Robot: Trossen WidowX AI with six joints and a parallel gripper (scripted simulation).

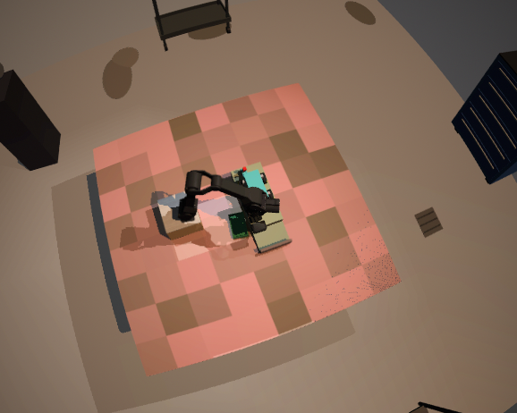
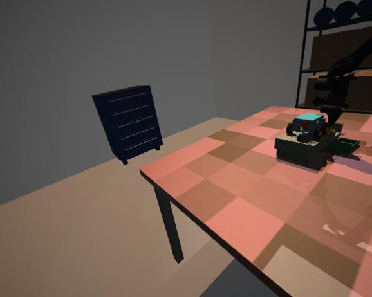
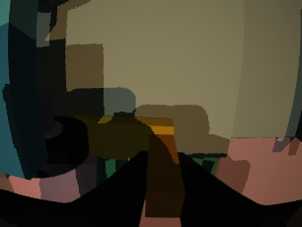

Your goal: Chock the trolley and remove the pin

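The turquoise trolley [image 1: 254, 181] [image 2: 309, 117] [image 3: 21, 104] stands on the beige ramp [image 1: 274, 235] [image 2: 291, 149] [image 3: 163, 59]. The red-headed stop pin [image 1: 244, 169] [image 2: 305, 125] is at its uphill end. My gripper [image 2: 331, 125] [image 3: 160, 158] is shut on the chock's orange handle [image 3: 165, 180], low over the ramp on the trolley's downhill side. The yellow chock [image 2: 329, 130] [image 3: 118, 138] reaches to a black wheel [image 3: 71, 145] in the wrist view; whether they touch is unclear. Its black base is hidden. The green tray [image 1: 239, 236] [image 2: 345, 146] lies beside the ramp.
The arm [image 1: 233, 188] [image 2: 351, 61] reaches across from its base block [image 1: 180, 228] and covers part of the ramp in the top view. A raised lip [image 1: 275, 246] crosses the ramp's downhill end. The checkered table [image 1: 247, 308] [image 2: 226, 206] carries everything.
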